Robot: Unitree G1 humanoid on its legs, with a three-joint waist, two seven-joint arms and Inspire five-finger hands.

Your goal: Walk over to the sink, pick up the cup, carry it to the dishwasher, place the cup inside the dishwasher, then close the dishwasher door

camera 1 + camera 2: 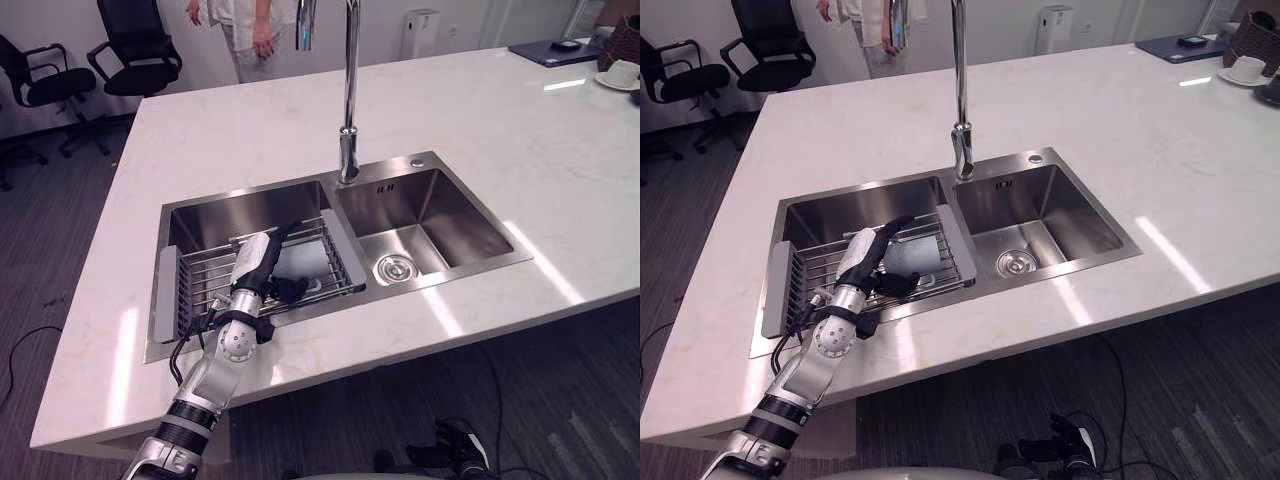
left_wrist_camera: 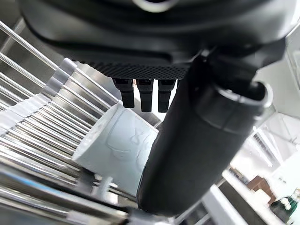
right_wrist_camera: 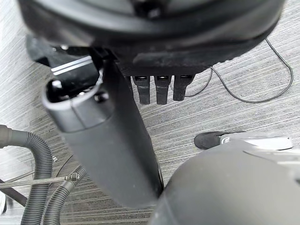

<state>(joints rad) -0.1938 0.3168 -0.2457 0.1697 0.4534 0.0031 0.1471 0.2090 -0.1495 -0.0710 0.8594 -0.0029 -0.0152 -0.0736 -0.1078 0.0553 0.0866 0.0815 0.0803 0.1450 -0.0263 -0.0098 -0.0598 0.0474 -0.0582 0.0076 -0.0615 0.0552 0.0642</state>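
- Left hand [image 1: 258, 262], dark with a white cover, reaches down into the left bowl of the sink. Its fingers and thumb look open and hold nothing.
- Under the hand is a silver wire rack [image 1: 200, 272]. It sits across the left bowl of the shiny steel sink [image 1: 452, 277].
- On that rack lies the small white cup [image 2: 115, 150], tipped on its side. In the left wrist view the thumb is right beside the cup and the fingertips hang just above it. I cannot tell if they touch it.
- Next comes the tall shiny tap [image 1: 349, 100]. It stands behind the wall between the two bowls.
- A round metal drain [image 1: 396, 267] sits in the bottom of the right bowl.
- All around the sink is the wide white stone counter [image 1: 500, 130].
- Down by the grey striped floor [image 3: 225, 117] hangs the right hand [image 3: 108, 154]. It is open and holds nothing.
- I think the walk to the sink is done and the step now is picking up the cup.
- Next, the left hand needs to close its fingers and thumb around the cup. The cup is round and lies on thin wires, so it may roll away if it gets a push.
- Then the hand should lift it straight up, clear of the rack and the tap.
- After that come carrying the cup to the dishwasher, putting it in and shutting the door.
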